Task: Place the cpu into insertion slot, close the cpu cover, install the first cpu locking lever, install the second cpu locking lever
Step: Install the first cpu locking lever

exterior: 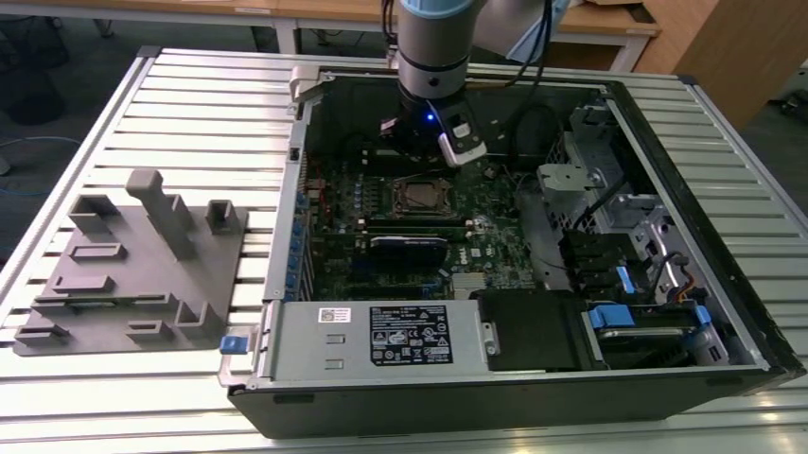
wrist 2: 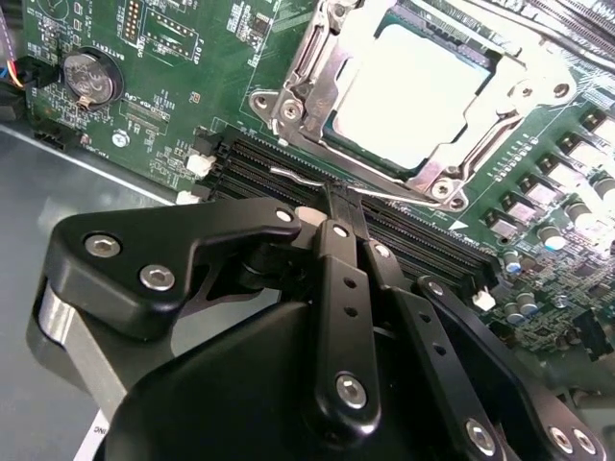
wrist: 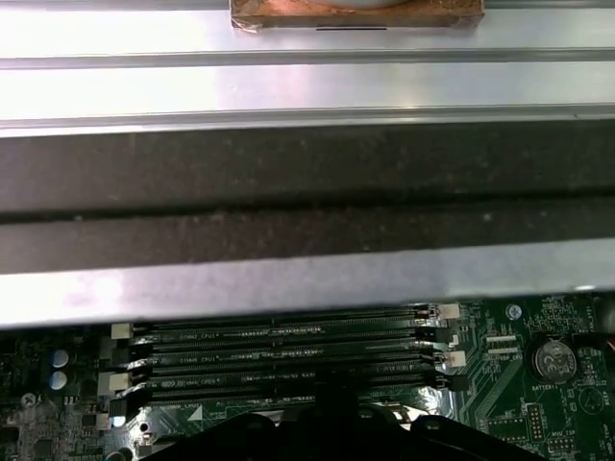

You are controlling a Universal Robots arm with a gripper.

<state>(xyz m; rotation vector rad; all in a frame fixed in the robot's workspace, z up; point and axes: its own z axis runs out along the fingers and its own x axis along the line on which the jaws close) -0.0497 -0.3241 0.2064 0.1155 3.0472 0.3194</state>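
Note:
The cpu [wrist 2: 413, 86], a dull silver square, lies in the insertion slot [exterior: 423, 196] on the green board. The cpu cover [wrist 2: 312, 77], a silver frame with a cut-out window, lies flat over the chip's edges. A thin metal locking lever [wrist 2: 293, 177] runs along the socket's side that faces the memory slots. My gripper [wrist 2: 344, 197] is shut, its black fingers [wrist 2: 336, 259] pressed together, with the tips right at that lever. I cannot tell whether they touch it. In the exterior view the gripper [exterior: 427, 142] hangs inside the open case, just behind the socket.
Long black memory slots [wrist: 288, 360] lie beside the socket, under the fingers. A coin battery [wrist 2: 88, 77] sits further along the board. The case wall [wrist: 307, 211] rises close by. A drive cage [exterior: 631, 236] and power supply [exterior: 378, 336] crowd the case. A grey fixture block [exterior: 132, 265] stands on the slatted table.

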